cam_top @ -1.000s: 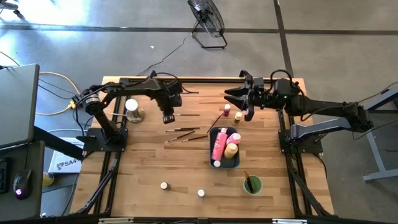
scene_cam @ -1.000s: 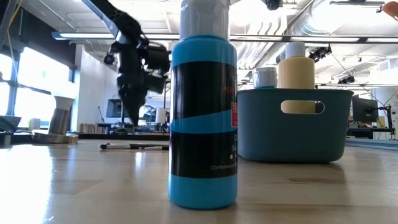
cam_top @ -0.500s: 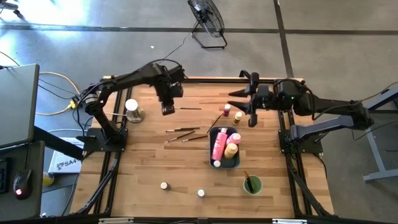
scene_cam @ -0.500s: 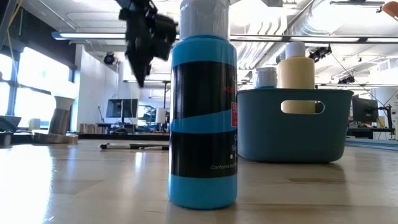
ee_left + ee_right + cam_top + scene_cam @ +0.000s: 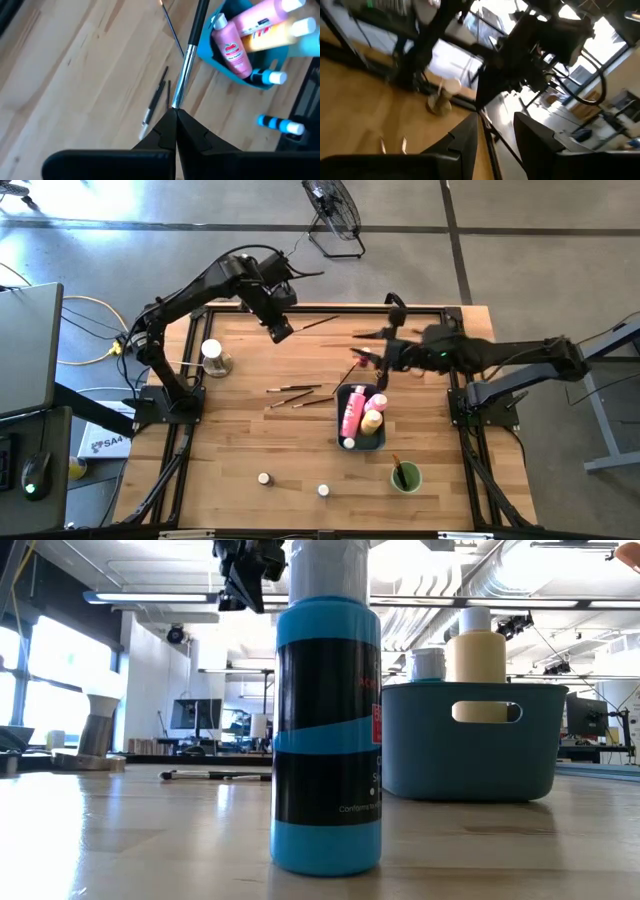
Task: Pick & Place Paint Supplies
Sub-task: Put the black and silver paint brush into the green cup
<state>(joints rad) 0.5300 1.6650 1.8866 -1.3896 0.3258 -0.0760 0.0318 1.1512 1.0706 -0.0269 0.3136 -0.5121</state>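
My left gripper (image 5: pixel 280 331) hangs high over the table's far left part, shut on a thin brown-handled paintbrush (image 5: pixel 318 323). The brush sticks out toward the table's right. My right gripper (image 5: pixel 362 350) hovers open just beyond the far end of the blue-grey tray (image 5: pixel 384 442), with nothing between its fingers (image 5: pixel 495 125). Pink (image 5: pixel 352 412) and yellow (image 5: pixel 372 421) bottles lie in the tray. More brushes (image 5: pixel 295 389) lie flat on the wood between the arms. My left gripper pinches the paintbrush between its two fingers at the end of the silver ferrule (image 5: pixel 178 98). The fingers slant down from above. The brush runs on past the fingertips, ferrule first, then the dark handle (image 5: pixel 200 15), and it is lifted clear of the table.
A green cup (image 5: pixel 405 477) with a brush in it stands near the front right. Two small white-capped bottles (image 5: pixel 263 478) (image 5: pixel 323 491) stand near the front edge. A metal cup (image 5: pixel 213 357) sits at the far left. A blue bottle (image 5: pixel 325 730) fills the low view's middle.
My left gripper has gone straight up from the table with the paintbrush and has rolled a little. The brush, flat on the wood before, now hangs clear. My right gripper has barely moved from near the tray's far end, and has rolled about its own axis.
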